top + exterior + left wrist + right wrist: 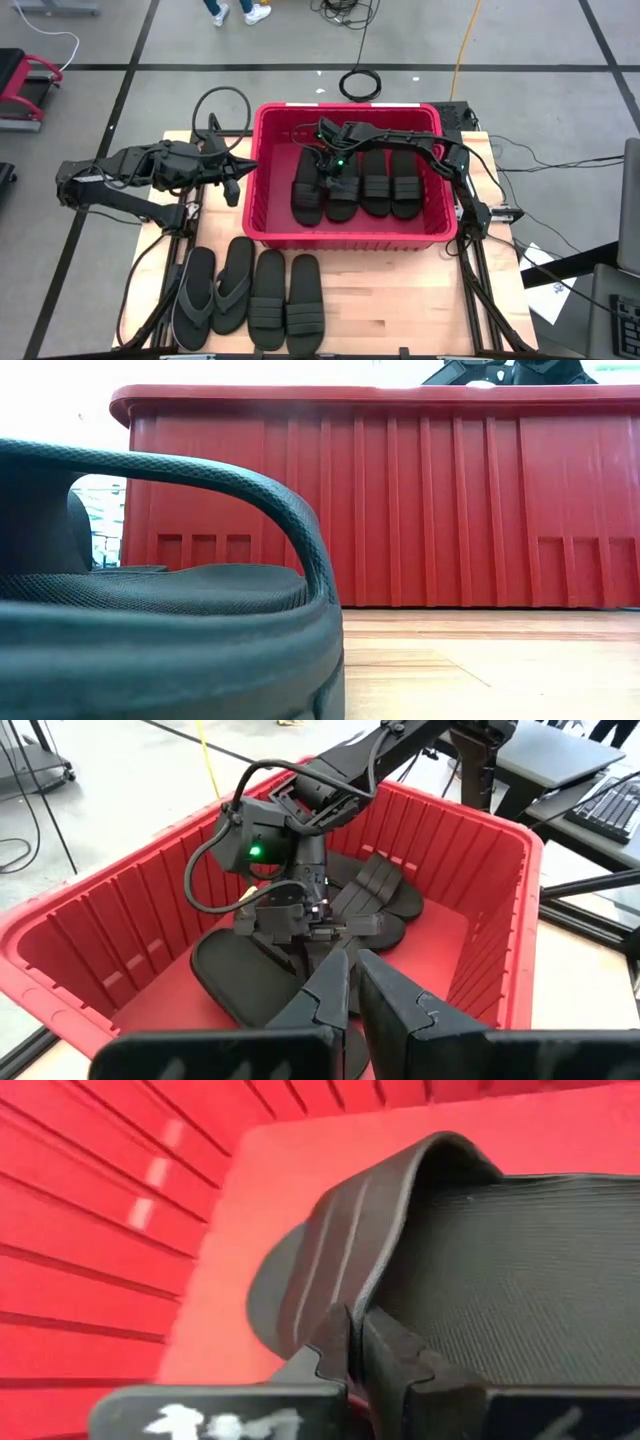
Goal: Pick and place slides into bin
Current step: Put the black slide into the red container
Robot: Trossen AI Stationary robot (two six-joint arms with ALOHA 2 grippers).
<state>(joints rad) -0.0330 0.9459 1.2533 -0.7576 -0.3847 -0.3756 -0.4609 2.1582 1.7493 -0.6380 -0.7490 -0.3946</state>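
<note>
overhead arrangement, read from the left, with the red bin (262, 170) as landmark. the left gripper (232, 187) hangs just outside the bin's left wall, beside the rim, its arm stretching away from the bin over the table's left edge; its two fingers (330, 990) are pressed together with nothing between them.

on the wooden table (400, 310), in front of the bin's near wall, four slides lie side by side, toes away from the bin: two dark grey flip-flops — the outer flip-flop (194, 297) and the inner flip-flop (233, 284) — then two black strap slides, the left strap slide (267, 298) and the right strap slide (304, 304). the four are touching or nearly touching along their long edges, and the row sits toward the bin's left half. in the low view one of these slides fills the foreground, its arched strap (250, 490) standing in front of the bin's ribbed wall.

inside the bin four black slides lie flat on the floor in a row. the leftmost slide (308, 195) sits slightly apart and angled; beside it the second slide (342, 198), then the third slide (376, 190) and the fourth slide (407, 192), close together toward the bin's right wall.

the right gripper (332, 172) is down inside the bin, between the leftmost and second slides, its arm reaching in over the bin's right rim. its fingers (385, 1350) are pressed together at the wide ribbed strap (350, 1250) of a slide resting on the bin floor — whether any rubber is pinched between them cannot be told.
</note>
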